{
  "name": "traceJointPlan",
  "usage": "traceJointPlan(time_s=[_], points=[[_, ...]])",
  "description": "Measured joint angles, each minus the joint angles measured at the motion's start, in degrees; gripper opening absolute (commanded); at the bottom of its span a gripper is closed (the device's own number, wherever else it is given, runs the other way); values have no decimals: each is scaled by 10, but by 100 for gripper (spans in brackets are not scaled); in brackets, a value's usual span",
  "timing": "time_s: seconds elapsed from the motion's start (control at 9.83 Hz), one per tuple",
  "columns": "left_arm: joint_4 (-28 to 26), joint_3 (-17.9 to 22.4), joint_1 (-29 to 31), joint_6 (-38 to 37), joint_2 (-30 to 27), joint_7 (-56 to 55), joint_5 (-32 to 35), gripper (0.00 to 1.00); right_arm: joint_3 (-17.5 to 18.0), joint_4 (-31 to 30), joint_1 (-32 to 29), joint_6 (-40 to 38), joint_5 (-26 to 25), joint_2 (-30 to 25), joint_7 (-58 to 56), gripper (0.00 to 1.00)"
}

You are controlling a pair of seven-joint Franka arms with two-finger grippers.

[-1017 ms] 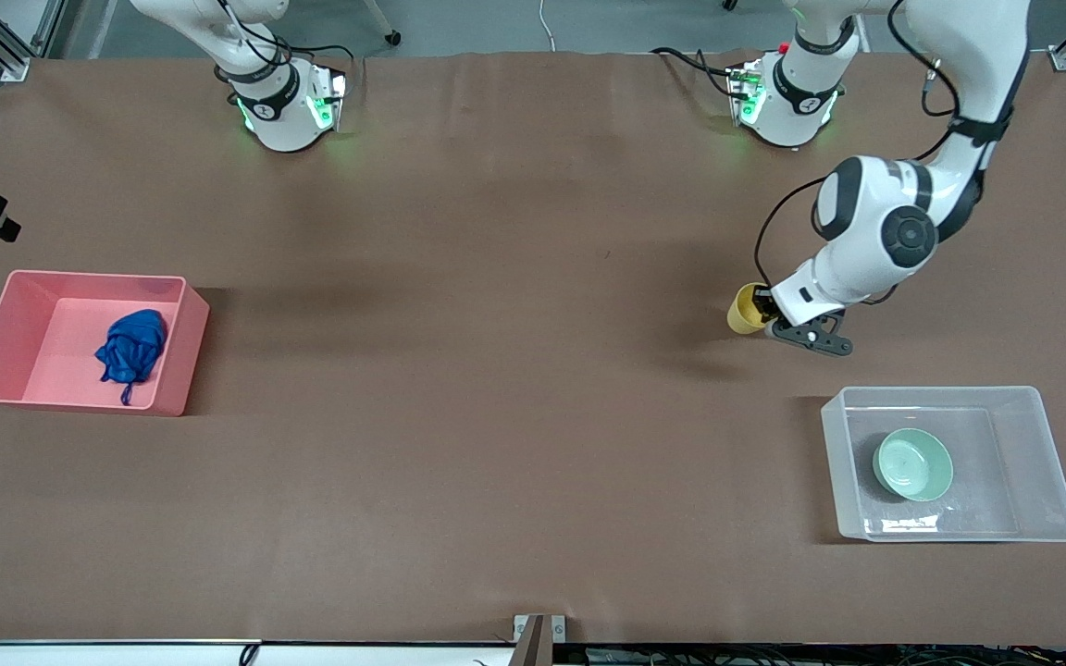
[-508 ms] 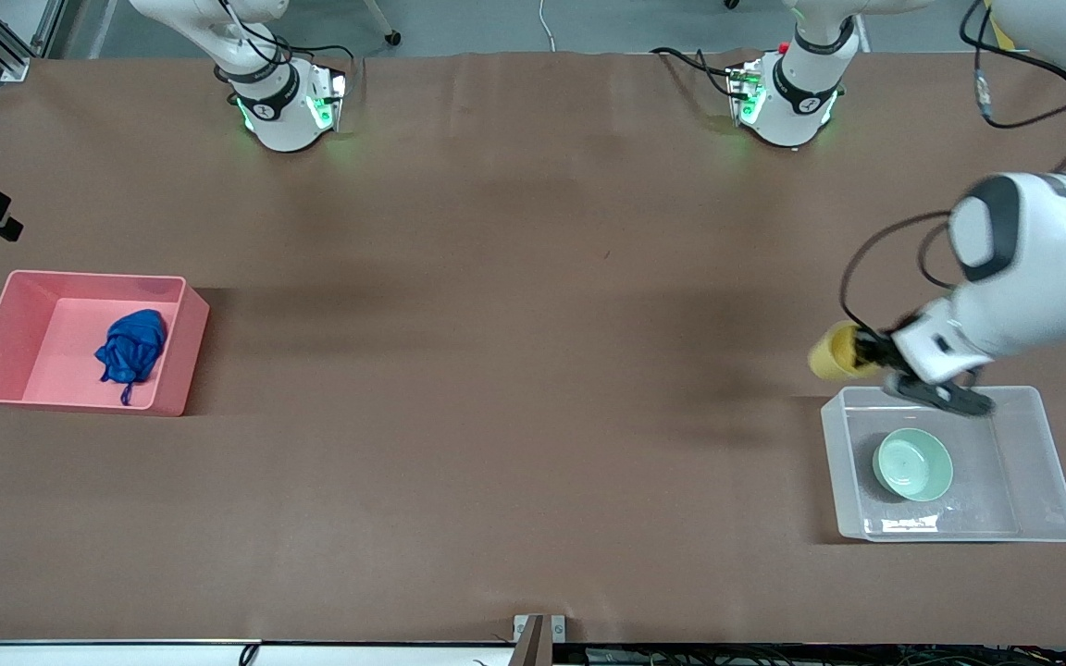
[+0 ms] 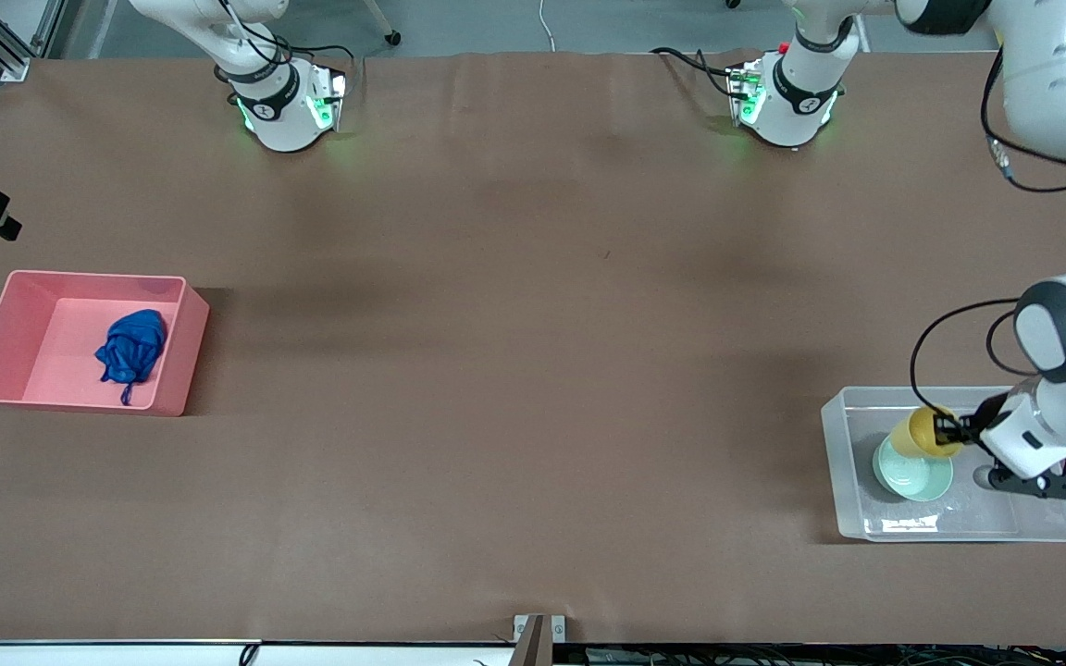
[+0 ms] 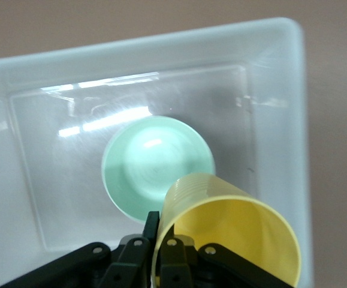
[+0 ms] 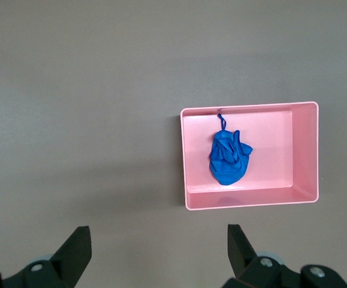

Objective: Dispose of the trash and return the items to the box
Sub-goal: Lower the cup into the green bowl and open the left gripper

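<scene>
Yellow cup (image 3: 922,433) now over bowl (image 3: 911,474) in clear box (image 3: 1047,527).

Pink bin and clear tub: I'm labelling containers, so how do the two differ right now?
The pink bin is opaque; the clear tub is see-through. The pink bin holds a blue cloth wad; the clear tub holds a mint-green bowl. The pink bin sits at the right arm's end, the clear tub at the left arm's. Both are open rectangular containers.
</scene>
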Motion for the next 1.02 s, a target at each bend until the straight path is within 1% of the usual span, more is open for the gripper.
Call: traceJointPlan(time_s=[0.1, 0.2, 0.31, 0.41, 0.51, 0.71, 0.81, 0.92, 1.02], points=[[4, 8, 1, 17, 24, 0, -1, 4, 0, 0, 0, 0, 0, 0, 0, 100], [6, 11, 1, 22, 39, 0, -1, 20, 0, 0, 0, -1, 0, 0, 0, 100], [7, 12, 3, 23, 48, -2, -1, 71, 0, 0, 0, -3, 0, 0, 0, 100], [8, 12, 4, 23, 52, -4, -1, 98, 0, 0, 0, -3, 0, 0, 0, 100], [9, 13, 4, 26, 52, -6, -1, 100, 0, 0, 0, -4, 0, 0, 0, 100], [23, 14, 8, 34, 43, -6, -3, 100, -1, 0, 0, -4, 0, 0, 0, 100], [29, 14, 9, 34, 25, -6, -3, 100, 0, 0, 0, -4, 0, 0, 0, 100], [26, 12, 8, 29, -7, -8, -3, 100, 0, 1, 0, -4, 0, 0, 0, 100], [9, 9, 6, 23, -47, -14, -3, 100, -1, 1, 0, -5, 0, 0, 0, 100]])
